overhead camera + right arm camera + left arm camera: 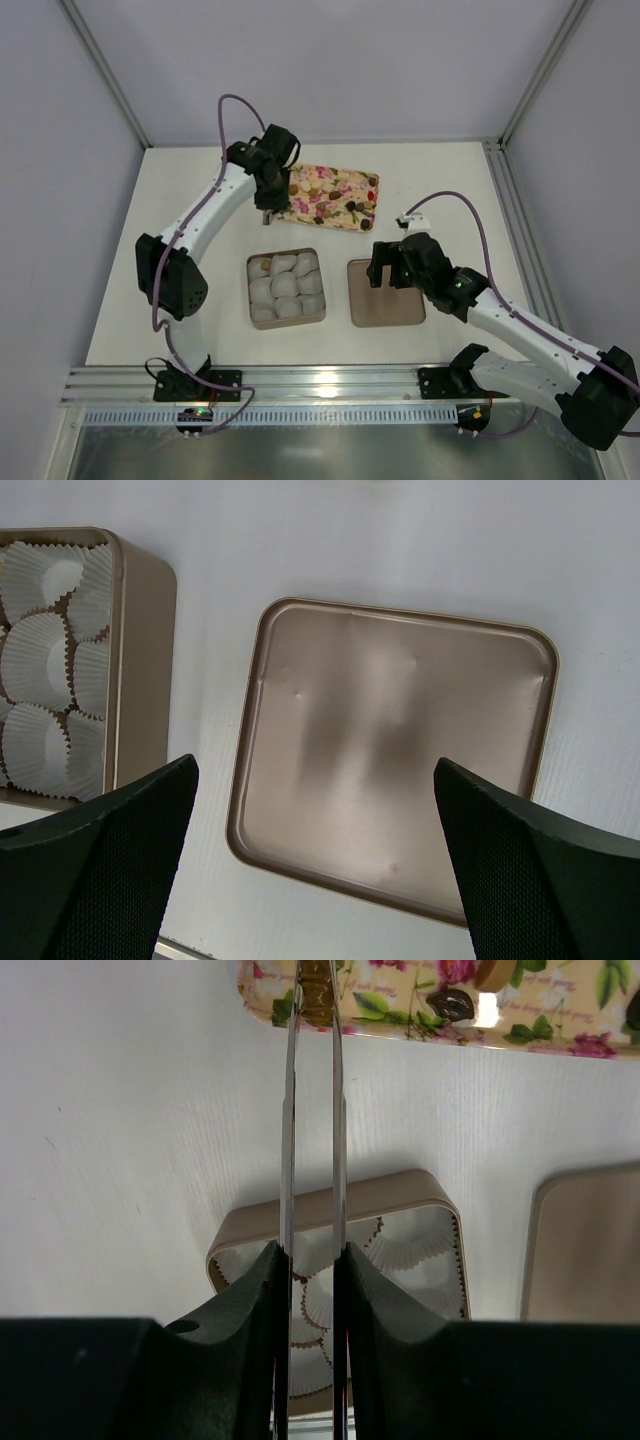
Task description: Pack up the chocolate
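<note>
Left gripper (pixel 311 1256) clamps tongs (pixel 289 1140) pinching a chocolate (pixel 318 992) (half hidden); right gripper (pixel 315 770) gapes empty.

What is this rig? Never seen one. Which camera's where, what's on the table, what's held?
Two robot arms on a table. One picture looks down from above; the others come from a camera on each wrist. On the table: a floral tray of chocolates, a box of white paper cups, its lid beside it. The left tool is shut on tongs whose tips seem to pinch a tan piece at the tray. The right tool hangs open above the lid.
</note>
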You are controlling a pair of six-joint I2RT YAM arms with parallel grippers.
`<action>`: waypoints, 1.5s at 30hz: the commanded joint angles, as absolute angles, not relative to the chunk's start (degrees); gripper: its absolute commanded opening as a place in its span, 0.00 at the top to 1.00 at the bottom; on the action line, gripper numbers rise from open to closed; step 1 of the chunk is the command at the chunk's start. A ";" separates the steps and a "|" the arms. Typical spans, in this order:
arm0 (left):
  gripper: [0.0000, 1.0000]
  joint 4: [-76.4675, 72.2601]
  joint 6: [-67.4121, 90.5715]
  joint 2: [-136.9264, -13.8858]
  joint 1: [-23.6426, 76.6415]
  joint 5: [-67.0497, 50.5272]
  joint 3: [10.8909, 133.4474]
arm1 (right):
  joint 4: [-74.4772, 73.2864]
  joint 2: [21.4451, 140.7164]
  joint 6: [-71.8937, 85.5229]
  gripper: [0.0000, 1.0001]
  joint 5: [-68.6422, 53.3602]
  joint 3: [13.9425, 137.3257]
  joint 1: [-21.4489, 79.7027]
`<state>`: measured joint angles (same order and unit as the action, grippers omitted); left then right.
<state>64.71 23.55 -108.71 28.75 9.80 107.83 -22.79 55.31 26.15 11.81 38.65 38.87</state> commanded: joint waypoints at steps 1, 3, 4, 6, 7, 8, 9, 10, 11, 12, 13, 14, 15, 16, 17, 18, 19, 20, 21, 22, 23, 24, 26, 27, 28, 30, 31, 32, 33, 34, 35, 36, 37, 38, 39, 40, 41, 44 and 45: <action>0.84 65.83 23.64 -101.70 28.48 7.74 106.36 | -20.48 55.90 26.46 0.00 11.78 39.99 38.67; 0.83 66.01 23.90 -100.12 28.56 6.68 104.77 | -20.48 56.42 26.54 0.00 11.60 40.34 38.67; 0.84 66.09 24.08 -98.45 28.65 6.42 103.11 | -20.39 56.51 26.54 0.00 11.43 40.52 38.50; 0.83 66.01 24.26 -96.60 28.83 5.54 101.26 | -20.39 56.78 26.46 0.00 11.43 40.69 38.58; 0.84 66.01 24.52 -95.03 29.18 5.28 99.51 | -20.39 56.78 26.46 0.00 11.43 40.78 38.58; 0.83 66.01 24.52 -94.14 29.44 5.19 98.62 | -20.22 56.86 26.37 0.00 11.43 40.78 38.58; 0.83 66.01 24.70 -93.35 29.79 4.84 97.83 | -20.21 57.04 26.28 0.00 11.51 40.78 38.67; 0.83 66.61 24.78 -91.95 30.40 4.75 96.60 | -20.04 57.13 26.19 0.00 11.51 40.87 38.58; 0.83 66.88 24.87 -91.32 30.93 4.75 96.07 | -20.13 57.22 26.19 0.00 11.51 40.96 38.58; 0.83 66.97 24.96 -90.62 31.37 4.57 95.46 | -20.04 57.48 26.02 0.00 11.60 41.04 38.58; 0.83 67.15 25.13 -89.75 31.81 4.48 93.97 | -20.21 57.65 26.02 0.00 11.78 41.13 38.50; 0.83 67.32 25.57 -88.08 32.86 4.57 93.17 | -20.30 57.66 26.02 0.00 11.78 41.31 38.58; 0.83 67.24 25.75 -87.11 33.31 4.57 92.21 | -20.39 57.74 26.02 0.00 11.86 41.40 38.58; 0.83 67.32 26.27 -86.23 34.18 4.57 90.37 | -20.48 57.92 26.02 0.00 11.95 41.40 38.58; 0.83 67.32 26.54 -84.39 34.54 4.57 89.39 | -20.39 58.09 26.02 0.00 11.78 41.48 38.58; 0.83 67.41 26.89 -83.59 35.06 4.57 87.56 | -20.39 58.18 26.10 0.00 11.78 41.48 38.58; 0.83 67.33 27.16 -82.63 35.42 4.66 86.58 | -20.39 58.36 26.19 0.00 11.78 41.48 38.58; 0.83 67.32 27.68 -80.88 36.29 4.66 85.62 | -20.39 58.45 26.10 0.00 11.86 41.57 38.58; 0.83 67.32 27.95 -80.16 36.56 4.75 84.13 | -20.48 58.45 26.19 0.00 11.95 41.66 38.58; 0.83 67.32 28.30 -79.46 36.91 4.75 83.42 | -20.65 58.53 26.19 0.00 12.13 41.66 38.58; 0.82 67.32 28.74 -78.76 37.44 4.66 82.80 | -20.74 58.54 26.28 0.00 12.13 41.75 38.58; 0.82 67.32 28.74 -77.71 37.70 4.66 81.57 | -20.66 58.54 26.28 0.00 12.39 41.75 38.50; 0.82 67.15 29.09 -76.82 38.05 4.92 80.43 | -20.66 58.53 26.54 0.00 12.39 41.57 38.50; 0.82 67.06 29.18 -76.21 38.23 5.18 79.38 | -20.65 58.54 26.63 0.00 12.31 41.57 38.50; 0.82 66.80 29.27 -75.94 38.32 5.53 78.84 | -20.57 58.62 26.72 0.00 12.30 41.49 38.50; 0.82 66.36 29.62 -75.33 38.49 6.06 77.44 | -20.57 58.89 26.72 0.00 12.13 41.40 38.50; 0.82 65.75 29.71 -75.15 38.50 6.41 77.08 | -20.65 58.97 26.89 0.00 12.04 41.48 38.50; 0.82 65.48 29.88 -74.80 38.58 7.63 76.73 | -20.65 58.97 26.81 0.00 12.04 41.40 38.50; 0.81 65.13 29.97 -74.71 38.67 8.17 76.03 | -20.57 58.89 26.89 0.00 12.13 41.40 38.50; 0.81 64.60 30.06 -74.45 38.67 8.61 75.68 | -20.57 58.97 26.89 0.00 12.04 41.40 38.50; 0.80 63.99 30.15 -74.53 38.67 8.96 75.50 | -20.65 58.97 26.72 0.00 12.22 41.40 38.58; 0.80 63.81 30.15 -74.53 38.58 9.05 75.06 | -20.83 58.97 26.63 0.00 12.30 41.48 38.50; 0.80 63.55 30.15 -74.97 38.67 9.05 74.97 | -20.92 58.80 26.63 0.00 12.39 41.40 38.50; 0.79 63.11 30.23 -75.14 38.67 8.97 74.62 | -20.92 58.80 26.54 0.00 12.48 41.40 38.50; 0.79 62.76 30.15 -75.23 38.67 9.05 74.36 | -21.00 58.80 26.54 0.00 12.48 41.40 38.41; 0.79 62.67 30.15 -75.58 38.67 8.97 74.18 | -21.01 58.62 26.54 0.00 12.57 41.40 38.41; 0.79 62.23 30.23 -75.59 38.67 8.96 73.92 | -21.01 58.62 26.54 0.00 12.66 41.31 38.50; 0.76 62.05 30.15 -75.94 38.67 9.58 73.57 | -21.01 58.62 26.63 0.00 12.66 41.22 38.50; 0.76 62.05 30.15 -76.02 38.67 9.67 73.30 | -21.01 58.62 26.63 0.00 12.48 41.22 38.50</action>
<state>64.58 29.63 -76.25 38.30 8.10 73.54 -22.33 58.65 26.28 11.49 39.33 38.74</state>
